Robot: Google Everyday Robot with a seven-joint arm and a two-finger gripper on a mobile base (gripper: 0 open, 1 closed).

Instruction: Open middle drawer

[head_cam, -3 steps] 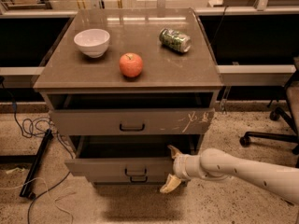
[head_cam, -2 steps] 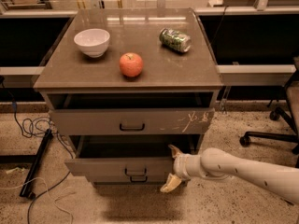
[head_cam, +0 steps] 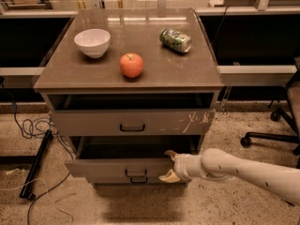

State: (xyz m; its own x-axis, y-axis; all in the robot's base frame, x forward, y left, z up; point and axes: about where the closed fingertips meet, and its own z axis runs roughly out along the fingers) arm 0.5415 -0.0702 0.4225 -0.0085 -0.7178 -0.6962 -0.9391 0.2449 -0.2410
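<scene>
Pincer (head_cam: 167, 165) sits spread at 3 o'clock of the middle drawer (head_cam: 103, 168) handle (head_cam: 135, 174), straddling the front edge, probably to hook it and drag outward.

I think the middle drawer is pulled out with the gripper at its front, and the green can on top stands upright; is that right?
Not quite: the camera view shows the green can lying on its side on the cabinet top. The rest holds: the middle drawer is pulled out, with the gripper at its front.
</scene>
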